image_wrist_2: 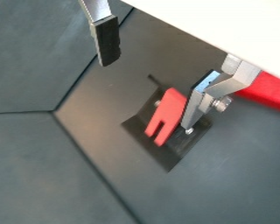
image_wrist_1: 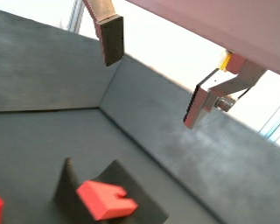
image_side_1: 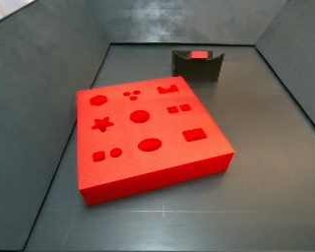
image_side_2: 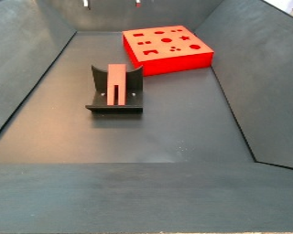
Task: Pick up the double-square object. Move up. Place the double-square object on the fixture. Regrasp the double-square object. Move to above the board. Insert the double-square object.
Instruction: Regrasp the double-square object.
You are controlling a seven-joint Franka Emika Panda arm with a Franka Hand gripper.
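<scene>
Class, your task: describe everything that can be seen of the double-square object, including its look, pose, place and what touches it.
The double-square object is a small, flat, elongated red piece with a matte, plastic-like look and a notch at one end, seen in a wrist view. It rests in the notch of the dark fixture, leaning tilted rather than flat, apart from the red board. Only the fixture touches it. The gripper is above it, open, with both fingers clear of the piece.

Tool [image_wrist_2: 149, 74] above double-square object [image_wrist_2: 166, 114] on fixture [image_side_2: 114, 102].
</scene>
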